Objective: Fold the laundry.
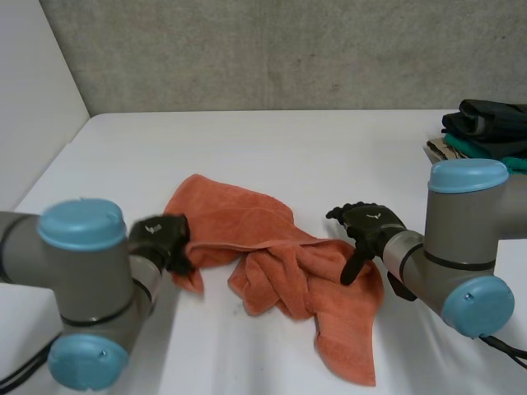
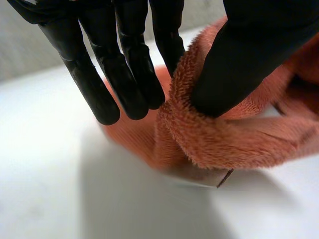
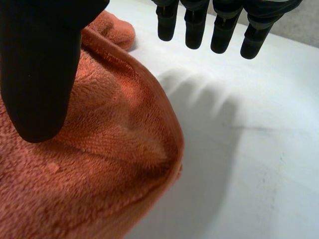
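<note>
An orange towel [image 1: 272, 263] lies crumpled on the white table [image 1: 288, 148] between my two arms, one end trailing toward the front edge. My left hand [image 1: 160, 239] is at the towel's left edge. In the left wrist view a fold of the towel [image 2: 224, 139] is pinched between the thumb [image 2: 239, 59] and the fingers [image 2: 124, 64]. My right hand [image 1: 366, 226] hovers over the towel's right side, open. Its fingers [image 3: 199, 25] hang straight above bare table, and the thumb [image 3: 40, 74] is over the towel [image 3: 99, 164], whose rounded edge lies under the palm.
A stack of folded dark and green clothes [image 1: 486, 132] sits at the table's far right corner. A white wall [image 1: 33, 99] borders the table on the left, a grey wall runs along the back.
</note>
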